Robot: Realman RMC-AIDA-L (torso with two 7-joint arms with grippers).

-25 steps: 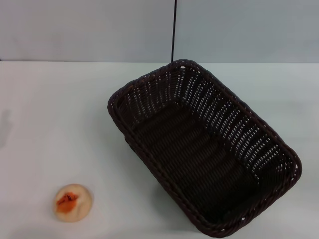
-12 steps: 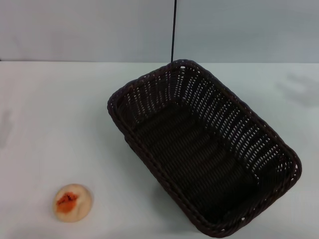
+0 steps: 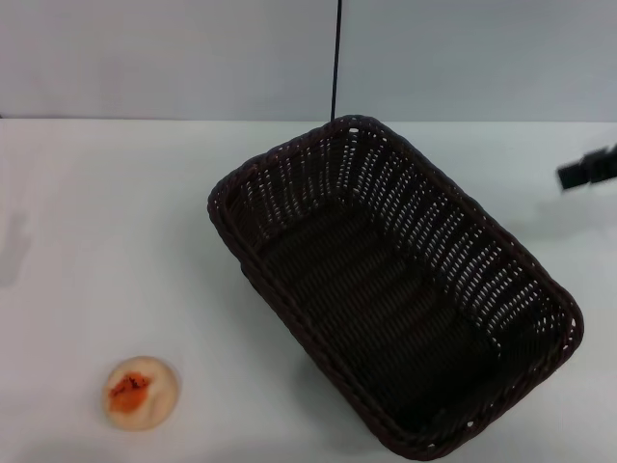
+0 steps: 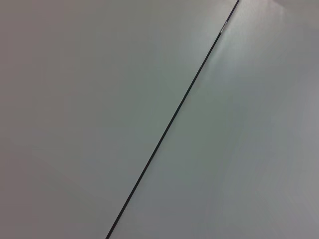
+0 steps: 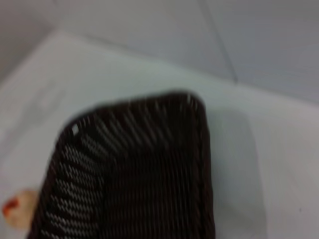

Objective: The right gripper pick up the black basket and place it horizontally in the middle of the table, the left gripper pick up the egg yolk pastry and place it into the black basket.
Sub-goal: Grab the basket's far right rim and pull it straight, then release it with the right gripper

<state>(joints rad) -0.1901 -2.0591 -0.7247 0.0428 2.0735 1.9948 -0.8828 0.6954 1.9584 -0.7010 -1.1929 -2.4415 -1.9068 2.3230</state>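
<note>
On the white table (image 3: pixel 116 212), the black basket (image 3: pixel 395 289) sits diagonally right of centre, the egg yolk pastry (image 3: pixel 141 392) well apart at the near left. At the right edge, the right gripper (image 3: pixel 588 169) hovers beyond the basket; its finger opening cannot be told.

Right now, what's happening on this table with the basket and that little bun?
Nothing is being held yet. The right claw is just showing at the right edge of the head view, above the table beside the black basket, which sits empty and skewed diagonally. The egg yolk pastry lies on its own at the near left, apart from the basket. The left claw is out of sight; its wrist camera shows only blank surfaces.
</note>
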